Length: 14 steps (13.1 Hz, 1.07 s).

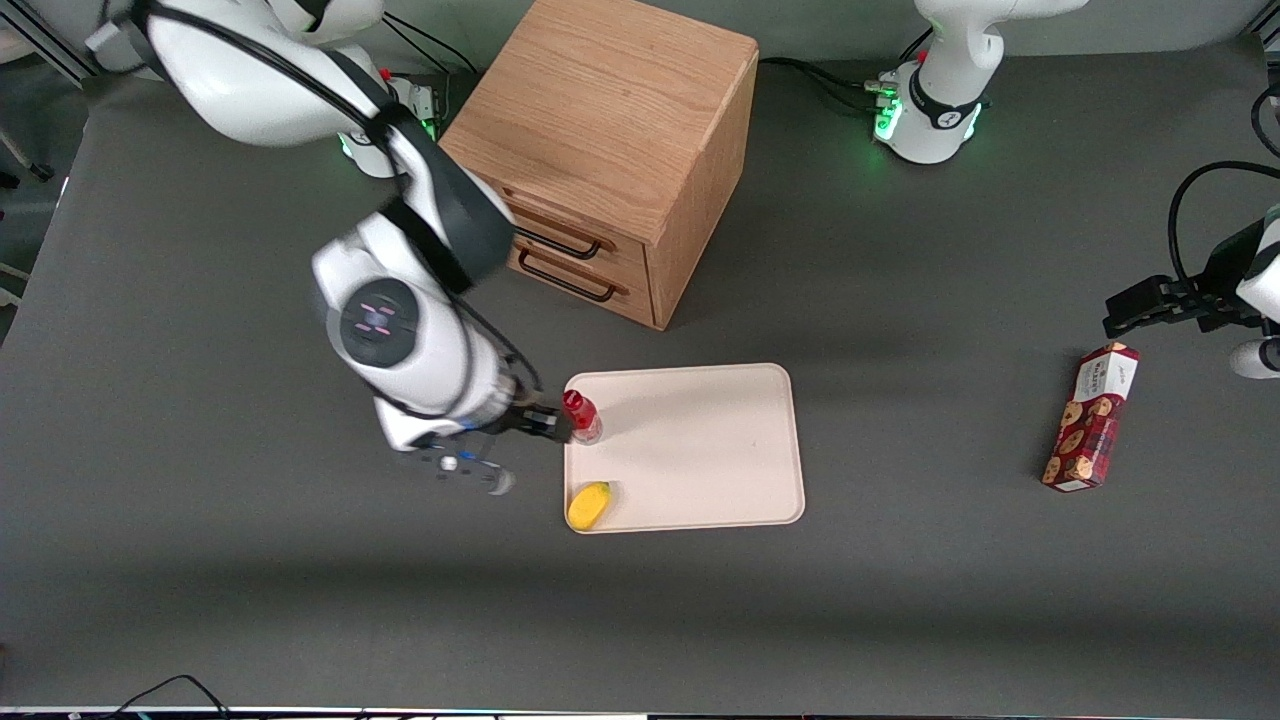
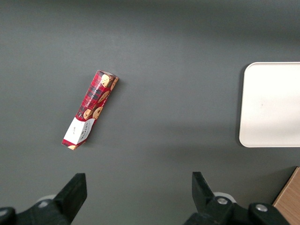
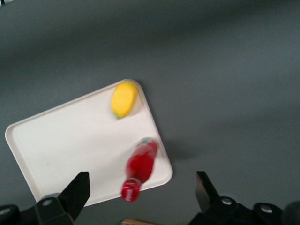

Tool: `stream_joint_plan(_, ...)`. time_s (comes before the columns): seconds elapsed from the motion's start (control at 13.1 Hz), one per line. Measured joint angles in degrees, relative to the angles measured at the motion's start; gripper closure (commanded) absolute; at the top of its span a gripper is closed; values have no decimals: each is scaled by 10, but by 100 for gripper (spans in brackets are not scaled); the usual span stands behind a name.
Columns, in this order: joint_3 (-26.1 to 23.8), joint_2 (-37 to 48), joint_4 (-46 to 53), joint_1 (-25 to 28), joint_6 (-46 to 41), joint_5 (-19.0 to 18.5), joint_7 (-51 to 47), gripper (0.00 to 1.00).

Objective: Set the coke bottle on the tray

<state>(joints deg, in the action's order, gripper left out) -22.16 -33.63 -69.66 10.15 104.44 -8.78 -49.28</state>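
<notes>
**Tray at mid-frame, 2 items on it**

In the front view the tray point(image 1: 700, 450) lies at the middle of the frame on the table point(image 1: 900, 600). The drawer cabinet point(image 1: 600, 130) stands above it, at upper centre. The coke bottle point(image 1: 581, 416) stands upright on the tray's corner nearest the cabinet at the working arm's end. The yellow fruit point(image 1: 588, 505) lies on the corner below it. The gripper point(image 1: 553, 424), fingers spread, is raised well above the bottle's height, off the tray's edge. The cookie box point(image 1: 1092, 417) lies well apart, toward the parked arm's end.

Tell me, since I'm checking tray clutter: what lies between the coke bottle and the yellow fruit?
Only bare tray surface. The front view shows the coke bottle upright on it, the yellow fruit nearer the camera, and the open gripper high above the table.
</notes>
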Motion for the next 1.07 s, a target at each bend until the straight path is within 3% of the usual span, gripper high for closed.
stream_joint_plan(0.31, 2, 160, -124, -116, -2, 25, 121, 0)
stream_joint_plan(0.53, 27, 252, -196, -188, -2, 68, 241, 0)
stream_joint_plan(0.76, 92, 309, -254, -199, -2, 95, 351, 0)
stream_joint_plan(1.07, 118, 320, -268, -202, 0, 96, 404, 0)
